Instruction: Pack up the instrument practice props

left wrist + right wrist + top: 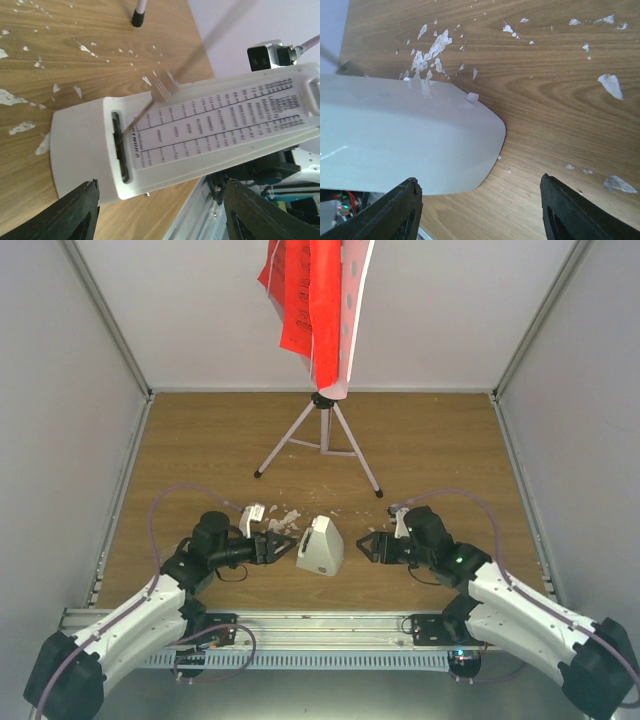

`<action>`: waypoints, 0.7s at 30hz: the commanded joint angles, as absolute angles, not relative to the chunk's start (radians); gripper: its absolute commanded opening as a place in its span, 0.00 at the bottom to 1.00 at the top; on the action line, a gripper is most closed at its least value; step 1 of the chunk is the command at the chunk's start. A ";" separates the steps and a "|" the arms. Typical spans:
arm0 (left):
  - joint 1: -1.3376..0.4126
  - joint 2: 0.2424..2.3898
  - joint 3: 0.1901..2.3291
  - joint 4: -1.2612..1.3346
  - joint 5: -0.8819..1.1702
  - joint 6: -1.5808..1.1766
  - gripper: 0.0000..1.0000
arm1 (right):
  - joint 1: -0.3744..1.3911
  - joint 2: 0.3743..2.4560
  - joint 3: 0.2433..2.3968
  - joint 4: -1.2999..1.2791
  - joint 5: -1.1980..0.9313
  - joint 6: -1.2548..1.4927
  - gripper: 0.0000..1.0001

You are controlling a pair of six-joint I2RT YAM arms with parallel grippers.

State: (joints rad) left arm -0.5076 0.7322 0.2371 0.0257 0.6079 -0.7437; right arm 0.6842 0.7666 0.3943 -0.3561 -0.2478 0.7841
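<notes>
The small white pyramid-shaped metronome (320,545) stands on the wooden table between my two grippers. My left gripper (285,545) is open just left of it. In the left wrist view the metronome's scale face (200,130) and thin pendulum rod (165,87) lie just ahead of the spread fingers (75,210). My right gripper (368,545) is open just right of it, the plain white side (405,135) ahead of its fingers (580,210). Neither touches it. At the back, red ribbed sheets (310,300) hang on the pale perforated plate (352,300) above silver tripod legs (322,440).
Small white crumbs (285,515) are scattered over the wood around the metronome, also showing as crumbs (432,50) in the right wrist view. A tripod foot (137,19) stands beyond the metronome. White walls enclose the table on three sides; a metal rail (320,625) runs along the near edge.
</notes>
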 commanded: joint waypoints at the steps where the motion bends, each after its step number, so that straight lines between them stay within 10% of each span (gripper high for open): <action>1: -0.518 0.756 0.174 0.160 0.543 -0.830 0.66 | 0.680 0.847 0.387 -0.229 -0.296 0.845 0.61; 21: -0.531 1.061 0.170 0.383 0.686 -0.740 0.52 | 0.684 1.113 0.370 -0.030 -0.328 0.859 0.47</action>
State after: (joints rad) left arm -0.5228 1.0409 0.1482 0.2546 0.6430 -0.7628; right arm 0.6842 1.0966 0.3805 -0.0921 -0.3210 0.8467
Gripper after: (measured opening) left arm 0.517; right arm 0.477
